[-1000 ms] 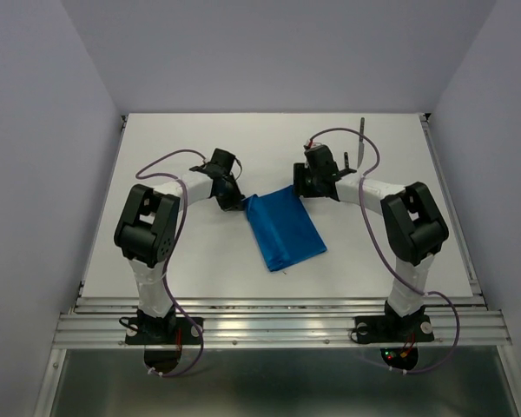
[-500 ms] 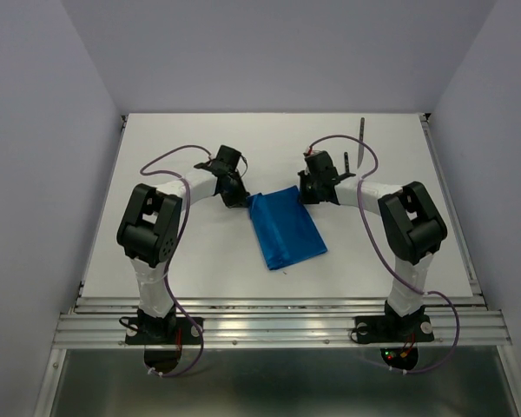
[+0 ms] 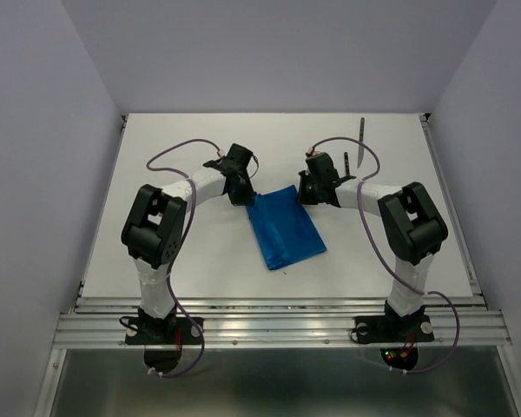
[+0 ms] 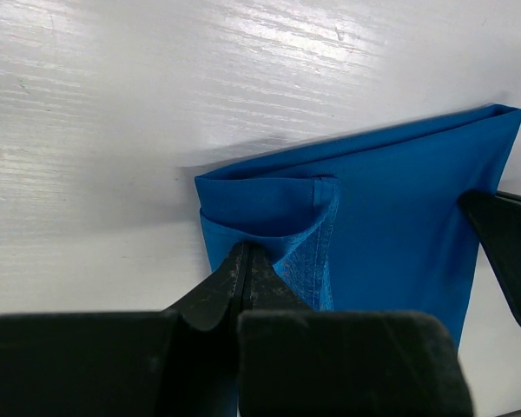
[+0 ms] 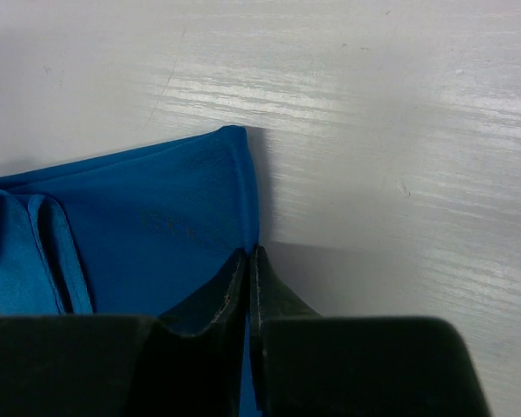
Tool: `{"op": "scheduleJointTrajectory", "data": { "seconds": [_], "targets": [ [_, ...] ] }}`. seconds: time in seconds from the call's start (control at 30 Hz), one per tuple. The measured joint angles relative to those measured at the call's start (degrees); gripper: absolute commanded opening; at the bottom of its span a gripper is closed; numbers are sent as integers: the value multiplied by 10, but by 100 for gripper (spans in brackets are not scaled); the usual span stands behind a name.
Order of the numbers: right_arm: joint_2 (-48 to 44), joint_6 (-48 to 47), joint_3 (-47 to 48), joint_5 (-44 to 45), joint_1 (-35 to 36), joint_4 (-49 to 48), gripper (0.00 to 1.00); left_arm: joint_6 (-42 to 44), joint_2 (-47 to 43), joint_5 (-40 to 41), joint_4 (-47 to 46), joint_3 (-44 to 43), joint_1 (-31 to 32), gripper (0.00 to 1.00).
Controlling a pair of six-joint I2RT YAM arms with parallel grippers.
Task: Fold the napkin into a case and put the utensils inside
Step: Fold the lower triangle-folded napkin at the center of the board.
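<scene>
The blue napkin (image 3: 286, 228) lies folded into a long flat shape on the white table (image 3: 191, 252), slanting toward the near right. My left gripper (image 3: 242, 195) is shut on the far left corner of the napkin (image 4: 399, 208), where a folded flap shows. My right gripper (image 3: 304, 193) is shut on the napkin's far right edge (image 5: 156, 226). In the left wrist view a right fingertip (image 4: 504, 239) shows at the cloth's right side. The utensils (image 3: 361, 137) lie thin and grey at the back right, apart from the cloth.
Purple cables (image 3: 178, 156) arc over both arms. Grey walls close the table in on three sides, and a metal rail (image 3: 278, 326) runs along the near edge. White tabletop shows to the left of the napkin and in front of it.
My right gripper has closed on the napkin's far right edge. My left arm has shifted right with the corner it holds. The napkin's body has stayed in place.
</scene>
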State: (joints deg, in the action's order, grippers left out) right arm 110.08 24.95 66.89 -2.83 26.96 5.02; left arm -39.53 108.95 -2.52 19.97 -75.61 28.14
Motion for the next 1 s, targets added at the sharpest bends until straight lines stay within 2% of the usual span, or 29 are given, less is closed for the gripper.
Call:
{"op": "scheduleJointTrajectory", "data": {
  "seconds": [0.17, 0.3, 1.0],
  "targets": [
    [-2, 4, -3, -1, 0, -3, 7, 3, 19, 1, 0, -10, 3, 0],
    [-2, 4, -3, -2, 0, -3, 7, 5, 32, 1, 1, -10, 5, 4],
    [-7, 6, -12, -6, 0, -7, 7, 12, 32, 40, 0, -25, 40, 9]
  ]
}}
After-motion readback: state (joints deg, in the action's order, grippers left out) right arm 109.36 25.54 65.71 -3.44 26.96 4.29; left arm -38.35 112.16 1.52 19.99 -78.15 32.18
